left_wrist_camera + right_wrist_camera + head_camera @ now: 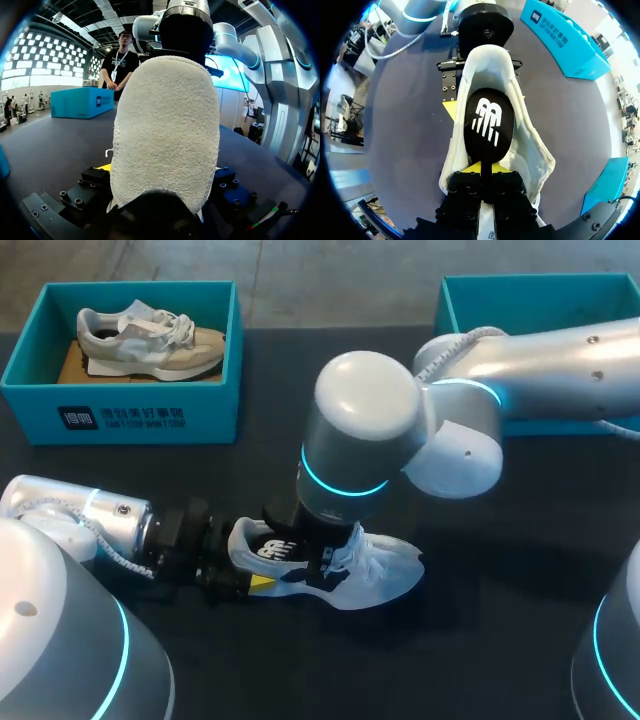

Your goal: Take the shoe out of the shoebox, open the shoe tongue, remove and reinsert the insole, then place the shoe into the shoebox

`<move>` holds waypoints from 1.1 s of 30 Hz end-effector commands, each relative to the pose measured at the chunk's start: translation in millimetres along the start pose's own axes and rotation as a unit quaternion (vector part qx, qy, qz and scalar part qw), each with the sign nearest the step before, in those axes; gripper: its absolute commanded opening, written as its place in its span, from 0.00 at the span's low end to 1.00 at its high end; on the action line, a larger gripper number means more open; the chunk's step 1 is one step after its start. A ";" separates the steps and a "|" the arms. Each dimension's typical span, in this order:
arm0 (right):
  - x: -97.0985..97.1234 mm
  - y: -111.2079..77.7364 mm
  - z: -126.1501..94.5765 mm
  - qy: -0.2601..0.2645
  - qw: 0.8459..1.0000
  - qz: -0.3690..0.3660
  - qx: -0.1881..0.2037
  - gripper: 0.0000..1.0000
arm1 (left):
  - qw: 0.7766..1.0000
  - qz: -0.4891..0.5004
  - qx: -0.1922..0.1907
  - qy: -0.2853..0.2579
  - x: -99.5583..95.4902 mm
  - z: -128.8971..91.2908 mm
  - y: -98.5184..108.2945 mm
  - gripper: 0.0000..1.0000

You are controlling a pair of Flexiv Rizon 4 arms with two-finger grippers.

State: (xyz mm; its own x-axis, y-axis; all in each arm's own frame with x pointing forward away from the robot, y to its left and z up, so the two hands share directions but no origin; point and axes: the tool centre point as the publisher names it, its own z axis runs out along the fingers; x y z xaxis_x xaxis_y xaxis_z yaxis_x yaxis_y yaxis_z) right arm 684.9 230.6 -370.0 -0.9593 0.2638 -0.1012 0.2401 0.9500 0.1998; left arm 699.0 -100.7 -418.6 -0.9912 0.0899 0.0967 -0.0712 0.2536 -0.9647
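On the black table (500,570), well apart from the far-left teal shoebox (120,418), the white shoe (385,570) sits upright. The left gripper (258,577) clamps its heel from both sides, and the right gripper (485,169) pinches the black insole (489,125), fingers nearly together.

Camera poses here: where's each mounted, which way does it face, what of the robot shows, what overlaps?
Head: above, behind; looks down at table; both arms, left gripper clamping shoe heel.
Left wrist: low behind heel, faces along shoe; own fingers flank it.
Right wrist: above shoe, faces down onto insole; right gripper pinches it.
Shared: shoe in all; each wrist view shows the other arm.
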 end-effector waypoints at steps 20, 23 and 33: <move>-2.5 -29.0 -16.1 -0.023 0.988 0.014 -0.152 0.00 | 1.000 0.000 0.000 -0.001 -1.9 0.3 3.0 0.00; -2.9 -29.6 -16.6 -0.024 0.985 0.012 -0.171 0.00 | 1.000 0.000 0.000 -0.001 -1.9 0.3 3.0 0.00; -4.2 -24.7 -17.7 -0.015 0.989 0.004 -0.150 0.00 | 1.000 0.000 0.000 -0.001 -1.9 0.3 3.0 0.00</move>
State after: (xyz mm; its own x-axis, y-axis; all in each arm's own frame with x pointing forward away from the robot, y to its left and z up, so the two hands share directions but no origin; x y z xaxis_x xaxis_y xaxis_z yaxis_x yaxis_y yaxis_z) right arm 679.3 205.6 -357.9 -0.9490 0.2864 -0.1318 0.1892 0.8516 0.4889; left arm 699.1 -101.1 -418.6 -0.9913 0.0895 0.0966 -0.0711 0.2538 -0.9647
